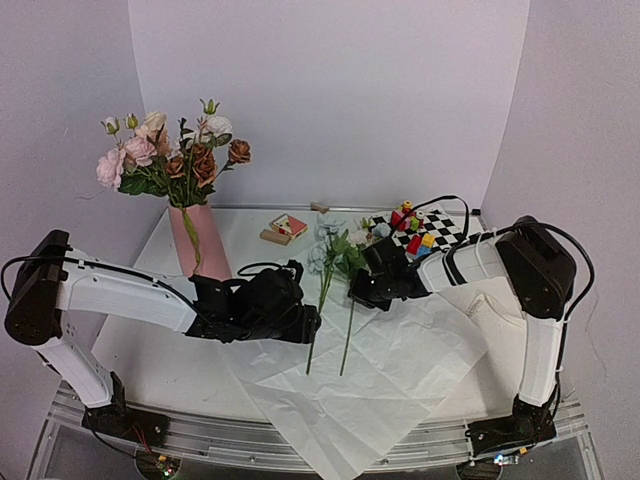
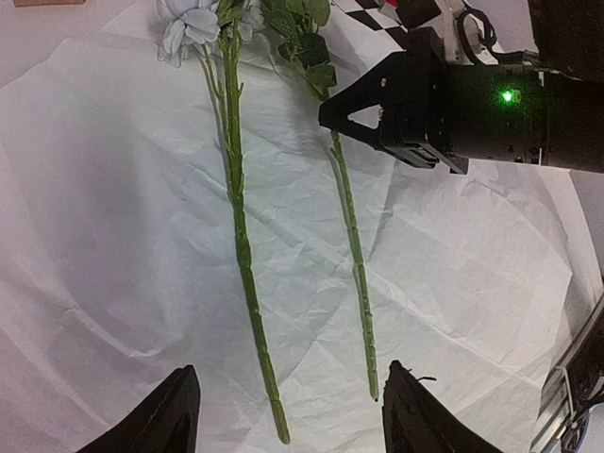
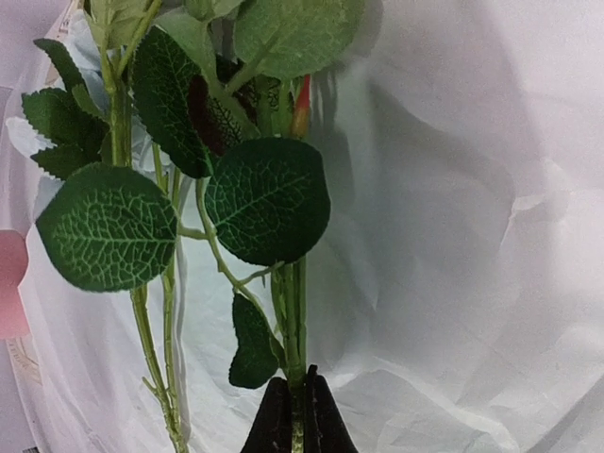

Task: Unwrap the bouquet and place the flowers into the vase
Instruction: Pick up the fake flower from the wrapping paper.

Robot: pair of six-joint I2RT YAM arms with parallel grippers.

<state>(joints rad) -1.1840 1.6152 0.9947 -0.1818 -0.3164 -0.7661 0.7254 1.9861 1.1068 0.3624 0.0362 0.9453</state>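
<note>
pale lilac walls close in a white table (image 1: pixel 180 375); the paper (image 1: pixel 410 370) lies spread flat on it. the pink vase (image 1: pixel 200 245) stands back left with most flowers (image 1: pixel 170 160) already in it. 2 remain on the paper, side by side and apart: a blue rose (image 2: pixel 239 236) and, to its right, a leafy stem (image 2: pixel 351 245), heads toward the back

the right gripper (image 3: pixel 294 420) has its fingers pinched fully together on the leafy stem just below the leaves. the left gripper (image 2: pixel 297 415) hangs over the cut ends, fingers wide apart, holding nothing

as i judge it, these stems are light, thin and springy rather than stiff, top-heavy with head and leaves, so a hold high up near the leaves should limit swinging; the smooth stem may twist in the pads, and the soft paper could lift with it

only the right wrist view shows the stem between the closed fingers; the left wrist view shows both stems full length and the left fingers' gap; only the top view shows the whole vase, well apart from the 2 stems
</note>
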